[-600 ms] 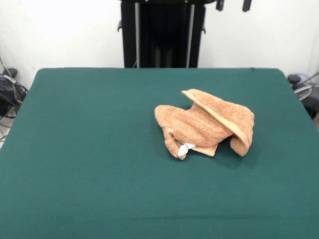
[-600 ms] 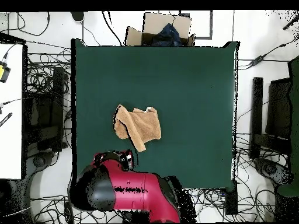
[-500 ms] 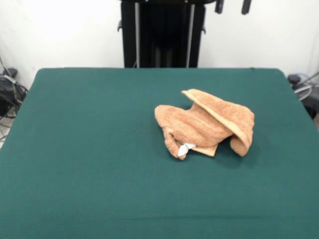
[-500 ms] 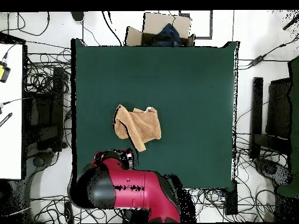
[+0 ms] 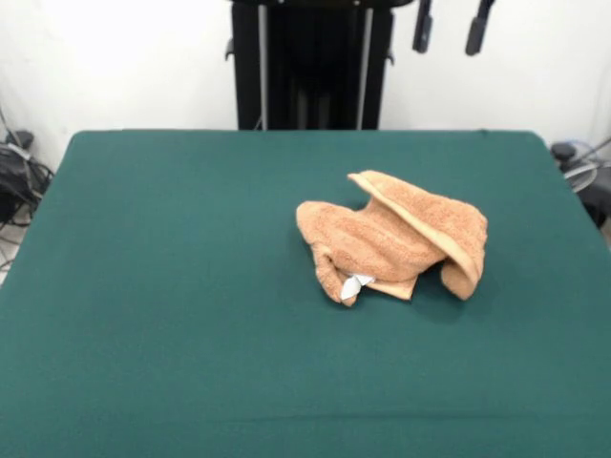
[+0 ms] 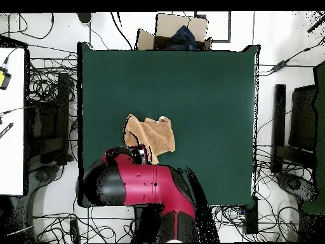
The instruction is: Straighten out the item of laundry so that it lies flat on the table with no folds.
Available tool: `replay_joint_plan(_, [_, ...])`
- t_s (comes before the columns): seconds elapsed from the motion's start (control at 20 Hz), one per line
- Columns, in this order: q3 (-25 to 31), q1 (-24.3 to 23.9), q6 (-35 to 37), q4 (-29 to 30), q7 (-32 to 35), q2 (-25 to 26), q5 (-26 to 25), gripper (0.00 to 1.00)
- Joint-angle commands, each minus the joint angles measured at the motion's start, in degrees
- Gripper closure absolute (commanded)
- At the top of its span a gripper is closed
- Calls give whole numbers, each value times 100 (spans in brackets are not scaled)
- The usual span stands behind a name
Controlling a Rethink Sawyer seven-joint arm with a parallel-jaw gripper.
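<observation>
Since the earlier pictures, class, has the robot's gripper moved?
Yes. In the front view the gripper has come lower against the white wall, right of the black pedestal, its fingers showing further down; the towel lies crumpled.

Table (image 5: 172, 286): large, rectangular, dark green felt-like top, flat and even. One thing lies on it: an orange-tan terry towel (image 5: 391, 239), crumpled in a heap, right of centre in the front view and toward the far half. A thick folded band runs diagonally over the top of the heap; one end droops to the cloth at the right. Small white tag (image 5: 355, 284) at the near lower edge, touching the green surface. Overhead, towel (image 6: 150, 136) sits left of centre.
</observation>
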Motion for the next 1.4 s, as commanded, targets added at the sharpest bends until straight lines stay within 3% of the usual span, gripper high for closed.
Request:
replay_joint_plan(0.05, [-186, 56, 493, -563, 945, 705, -249, 0])
replay_joint_plan(0.45, [-54, -137, 435, -1007, 700, 1173, -253, 0])
replay_joint_plan(0.85, [464, -628, 295, -941, -126, 1314, -442, 0])
replay_joint_plan(1.15, [1274, -1302, 348, -711, -972, 1285, -503, 0])
replay_joint_plan(1.4, [2365, -2212, 261, -334, -1780, 1332, -735, 0])
